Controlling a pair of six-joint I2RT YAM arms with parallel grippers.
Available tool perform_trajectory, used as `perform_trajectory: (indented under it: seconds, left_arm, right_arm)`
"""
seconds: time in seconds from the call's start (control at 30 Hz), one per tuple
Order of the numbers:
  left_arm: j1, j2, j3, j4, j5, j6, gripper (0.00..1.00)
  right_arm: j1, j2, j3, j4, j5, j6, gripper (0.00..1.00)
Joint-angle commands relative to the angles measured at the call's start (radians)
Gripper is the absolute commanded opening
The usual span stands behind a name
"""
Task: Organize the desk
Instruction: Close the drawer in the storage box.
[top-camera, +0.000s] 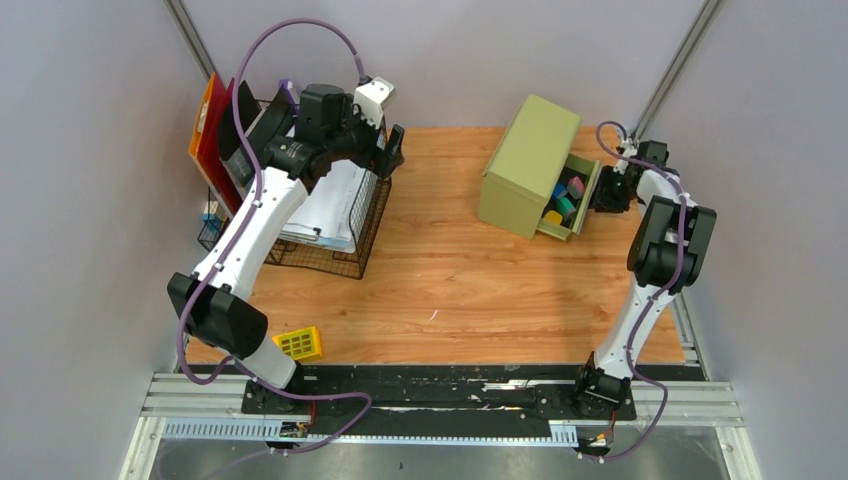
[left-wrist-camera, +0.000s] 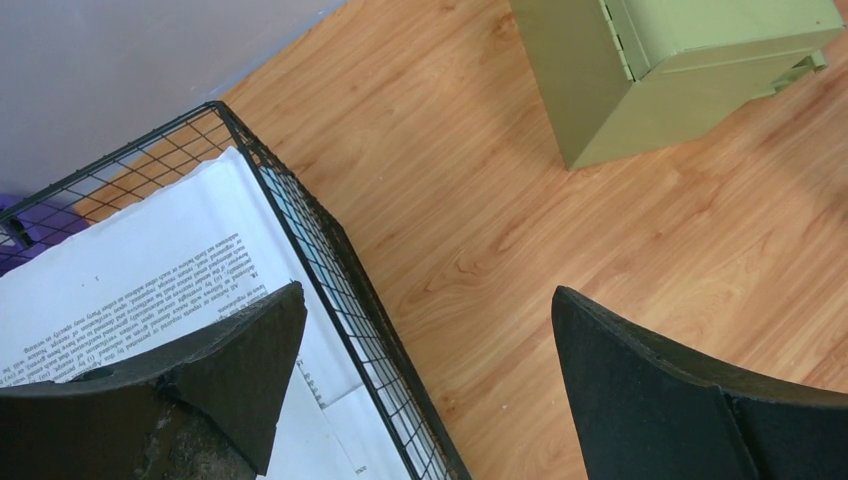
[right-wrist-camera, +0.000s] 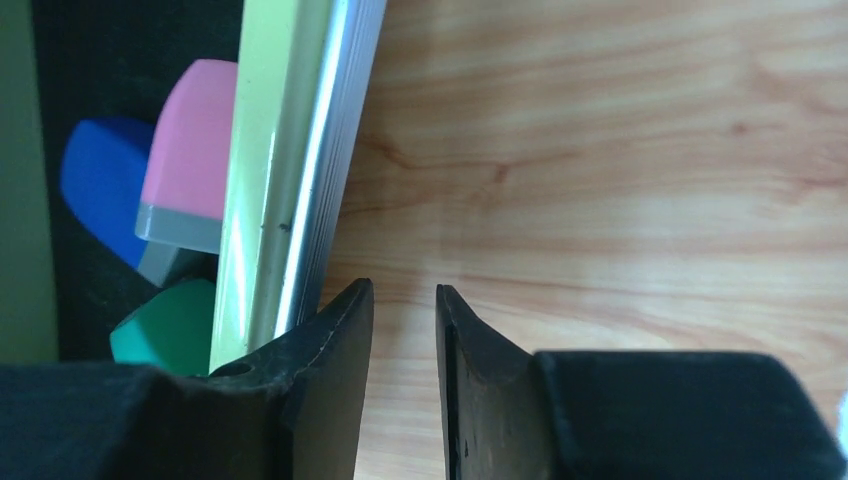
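Observation:
The desk (top-camera: 450, 290) is a light orange-brown wood-grain top. My left gripper (top-camera: 392, 150) hangs open over the right rim of a black wire basket (left-wrist-camera: 330, 260) filled with printed papers (left-wrist-camera: 150, 250); nothing sits between its fingers (left-wrist-camera: 640, 380). My right gripper (right-wrist-camera: 405, 295) is low over the desk, just beside the front panel of the open drawer (right-wrist-camera: 290, 150) of a green cabinet (top-camera: 525, 165). Its jaws stand a narrow gap apart, holding nothing. Pink (right-wrist-camera: 190, 150), blue (right-wrist-camera: 100, 180) and green (right-wrist-camera: 165, 330) blocks lie inside the drawer.
Orange and red folders (top-camera: 210, 125) stand upright at the far left behind the basket. A small yellow gridded piece (top-camera: 298, 343) lies near the left arm's base. A black and metal rail (top-camera: 450, 385) runs along the near edge.

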Motion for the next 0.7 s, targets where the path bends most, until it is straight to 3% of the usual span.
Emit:
perform_trajectory:
  seconds: [0.0, 0.4, 0.53, 0.67]
  left_arm:
    - [-0.003, 0.000, 0.000, 0.032, 0.020, -0.023, 1.00]
    - [-0.003, 0.008, -0.004, 0.029, 0.030, -0.040, 1.00]
    - [-0.003, 0.006, -0.012, 0.026, 0.026, -0.033, 1.00]
    - [-0.003, 0.002, -0.019, 0.028, 0.019, -0.027, 1.00]
  right_arm:
    - [0.066, 0.013, 0.067, 0.026, -0.226, 0.039, 0.30]
    - [0.167, 0.077, 0.158, 0.019, -0.479, 0.082, 0.35]
    - [0.161, 0.042, 0.141, 0.019, -0.351, 0.089, 0.37]
    - [0.149, -0.036, 0.079, 0.041, -0.352, 0.078, 0.37]
